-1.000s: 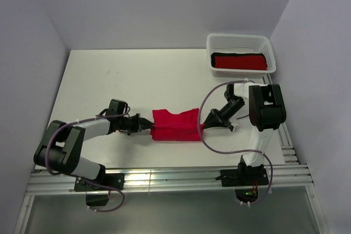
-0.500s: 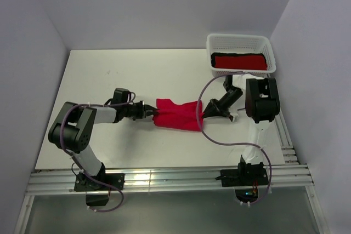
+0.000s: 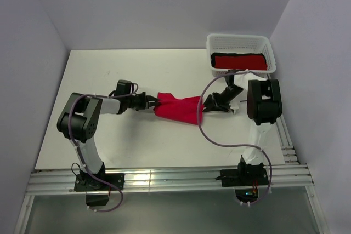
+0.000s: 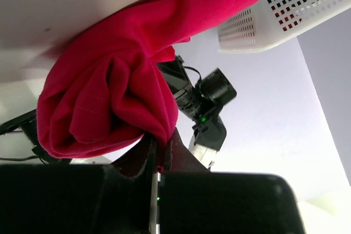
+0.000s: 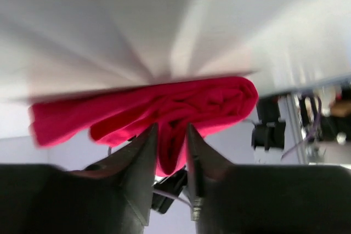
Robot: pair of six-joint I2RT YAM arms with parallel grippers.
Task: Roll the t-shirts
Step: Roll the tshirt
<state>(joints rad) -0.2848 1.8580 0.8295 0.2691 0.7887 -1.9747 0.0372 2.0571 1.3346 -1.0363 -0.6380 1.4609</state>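
Pale grey walls box in a matte white tabletop. At mid-table, the left gripper is pinched tight on the 9 o'clock end of a bunched bright red fabric t-shirt. The right gripper is opening at its 3 o'clock end. A white plastic lattice basket sits at 2 o'clock.
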